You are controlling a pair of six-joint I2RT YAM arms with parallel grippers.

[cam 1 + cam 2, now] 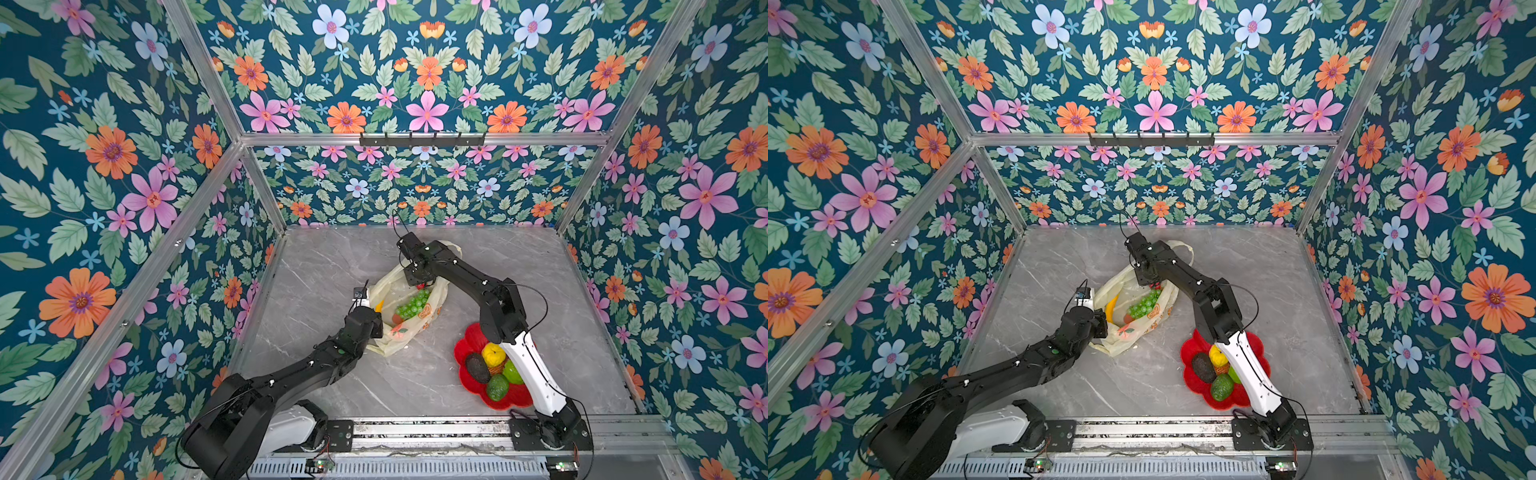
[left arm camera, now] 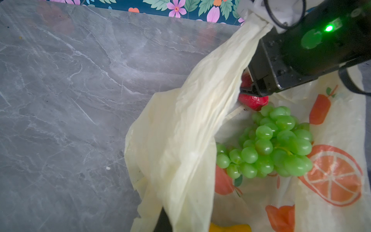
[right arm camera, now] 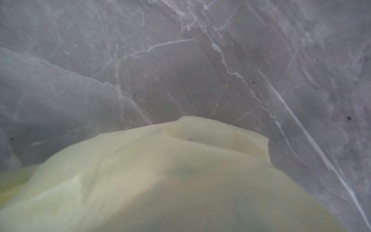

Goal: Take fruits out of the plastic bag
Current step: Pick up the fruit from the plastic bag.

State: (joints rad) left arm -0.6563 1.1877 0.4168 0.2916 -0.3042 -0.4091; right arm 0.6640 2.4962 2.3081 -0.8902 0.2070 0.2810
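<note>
The grey marble table carries a pale yellow bag at its middle. A red plate sits near and to the right, apart from the bag. The bag lies open, holding grapes, a banana along its left side and a strawberry at its far end. On the plate lie a dark avocado, a green avocado, an apple and a lemon.

The left gripper is closed tight on the bag's near left rim, holding it up. The right gripper reaches down into the bag's far end with its jaws at the strawberry. Whether they clamp it cannot be told.

Bag film covers much of the banana, and the right arm hides part of the apple. The right wrist view shows only blurred bag and table.
</note>
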